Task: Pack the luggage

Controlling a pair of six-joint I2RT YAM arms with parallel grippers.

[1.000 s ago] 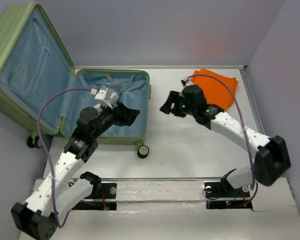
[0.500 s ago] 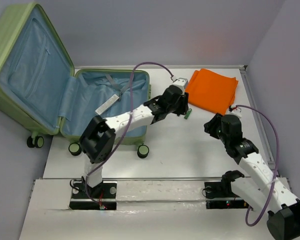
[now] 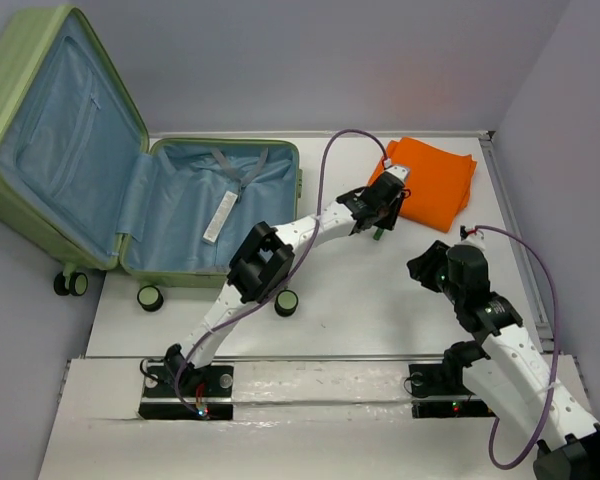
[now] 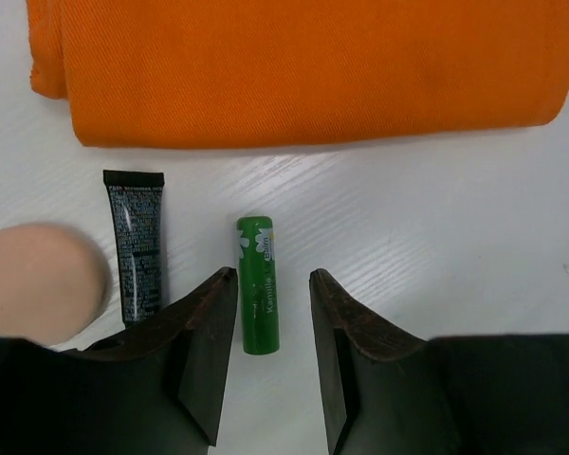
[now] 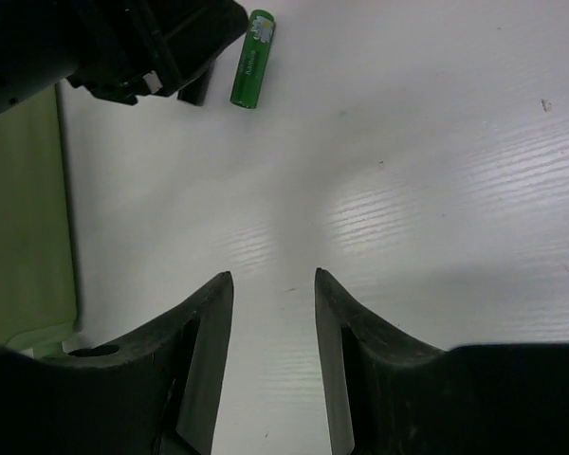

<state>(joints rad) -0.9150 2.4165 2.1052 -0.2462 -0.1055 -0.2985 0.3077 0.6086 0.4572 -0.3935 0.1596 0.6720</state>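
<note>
The luggage [image 3: 40, 75], an olive-green suitcase with pale blue lining, lies open at the left, its lid leaning on the wall. My left gripper [image 3: 378, 218] reaches far right, beside a folded orange cloth [image 3: 432, 180]. In the left wrist view the gripper [image 4: 273, 275] is open, its fingertips either side of a green lip balm stick [image 4: 258, 284] lying on the table. A small black tube [image 4: 137, 248] and a peach round thing [image 4: 38, 280] lie left of it; the orange cloth [image 4: 303, 66] is beyond. My right gripper [image 5: 273, 275] is open and empty over bare table.
A white strip [image 3: 220, 215] lies on the grey straps inside the suitcase base [image 3: 170, 255]. Suitcase wheels [image 3: 286, 302] stick out at its near edge. The green stick [image 5: 251, 59] and the left arm's black wrist [image 5: 123, 43] show far ahead of the right gripper [image 3: 427, 266].
My left arm has swung from inside the suitcase to the right, over the green stick by the orange cloth. My right arm has pulled back from the table's middle toward the near right.
</note>
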